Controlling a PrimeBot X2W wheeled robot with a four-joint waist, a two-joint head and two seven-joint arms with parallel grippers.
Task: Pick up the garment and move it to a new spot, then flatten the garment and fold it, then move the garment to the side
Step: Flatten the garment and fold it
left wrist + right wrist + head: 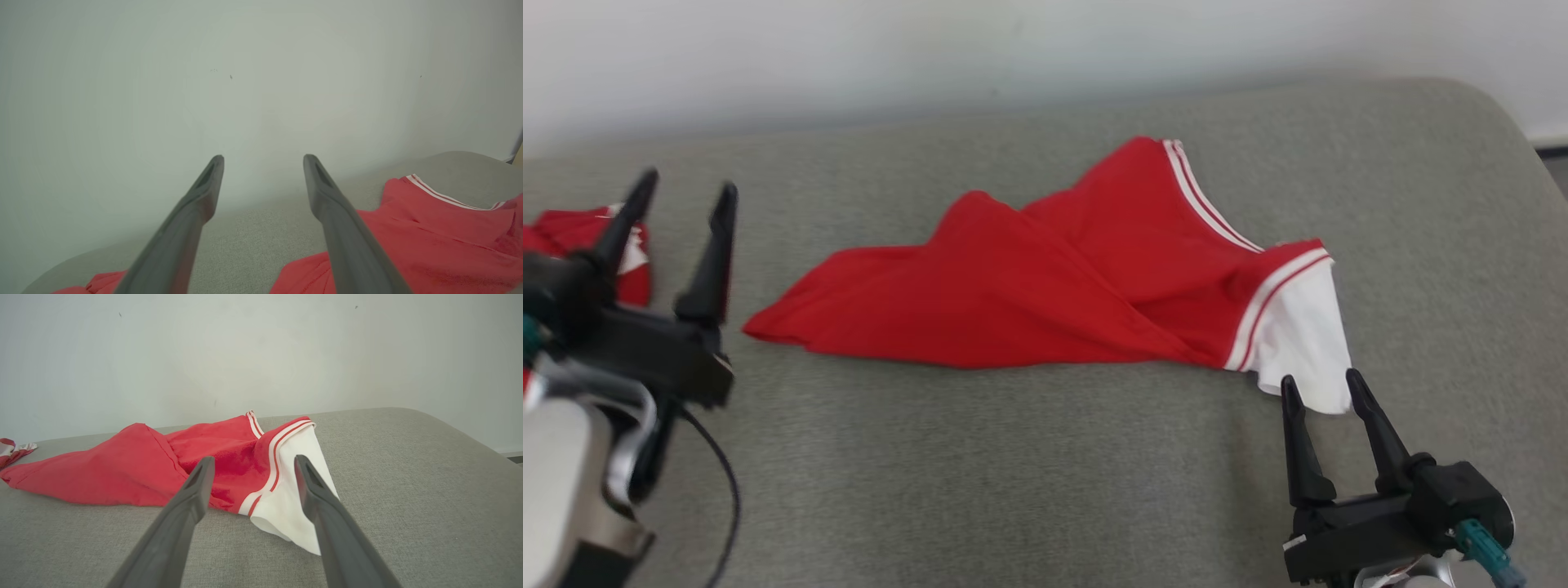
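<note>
Garment (1029,286): red, white trim, lies rumpled mid cushion (1013,474), nothing holding it. Right gripper (1321,377): fingers spread wide, empty, tips just beside garment's white corner. Left gripper (689,180): likewise spread, empty, far left, near second red cloth (560,237).

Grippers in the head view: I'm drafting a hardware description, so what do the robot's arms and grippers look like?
The left gripper and right gripper each have two long, dark, tapering fingers on a blocky black base. A black cable loops beside the left arm's pale forearm; a teal connector sticks out by the right gripper's base.
</note>
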